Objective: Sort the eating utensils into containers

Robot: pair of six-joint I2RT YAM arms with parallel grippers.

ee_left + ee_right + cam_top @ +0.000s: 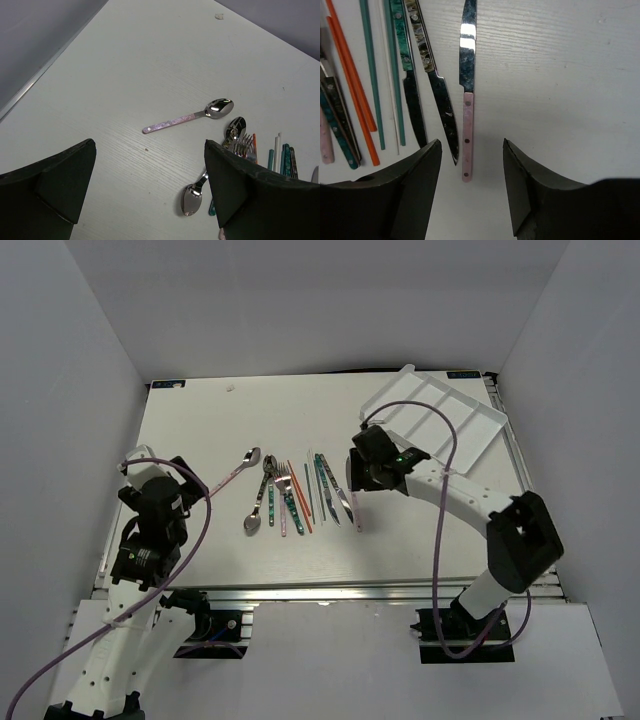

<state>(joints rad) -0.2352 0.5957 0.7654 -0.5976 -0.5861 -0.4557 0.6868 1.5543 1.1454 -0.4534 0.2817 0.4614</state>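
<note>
No text, number or brand can be read in any view. A small blue strip [166, 384] sits at the far left corner of the table [200, 430], and a second blue strip [463, 373] sits on its far edge near the right corner. Either one may carry print, but both are too small to make out.
</note>
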